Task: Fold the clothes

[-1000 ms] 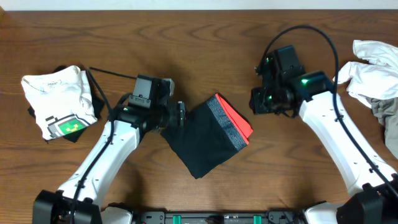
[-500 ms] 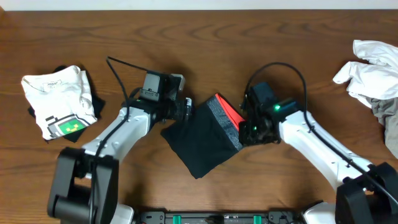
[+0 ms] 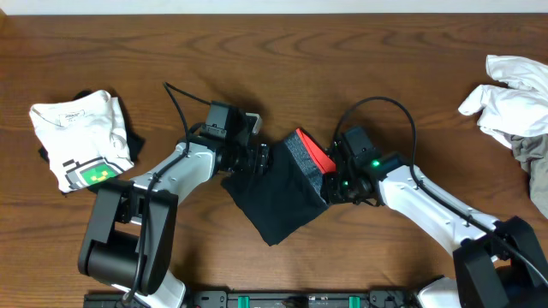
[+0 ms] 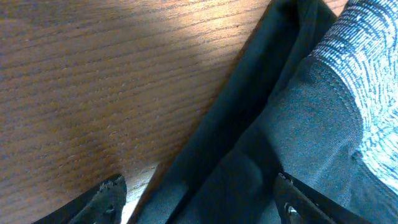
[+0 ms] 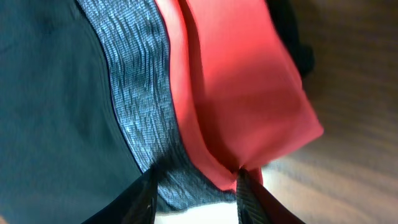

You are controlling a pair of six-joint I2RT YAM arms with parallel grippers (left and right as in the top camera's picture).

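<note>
Well, closest to the arm bases lies the pointed near corner of the trousers (image 3: 278,192). They are folded into a small, thick bundle in the middle of the brown wooden table (image 3: 257,51), and it sits turned like a diamond. The cloth is black, soft and a bit floppy, with small wrinkles.

A little further back, the two claws meet it, one on each side. The left gripper (image 3: 259,159) is at the far-left edge. In its own camera its jaws stand wide apart with the black edge lying loose between them, so it is let go and not pinching. The right gripper (image 3: 332,184) is at the right corner, where the waistband (image 5: 140,93) ends. Its two fingers sit on either side of that corner, but I cannot tell if they squeeze it or only stand around it.

The waistband runs along the far-right edge, from far-left down to near-right. It has a speckled grey strip that looks knitted and stretchy, and next to it a smooth red strip (image 5: 236,93). So the right claw is nearer the band and the left claw is nearer the plain black side; I think the next move depends on that.

Far off to the left lies a folded white T-shirt (image 3: 81,145) with a green picture, and far right sits a crumpled heap of pale clothes (image 3: 514,107).
</note>
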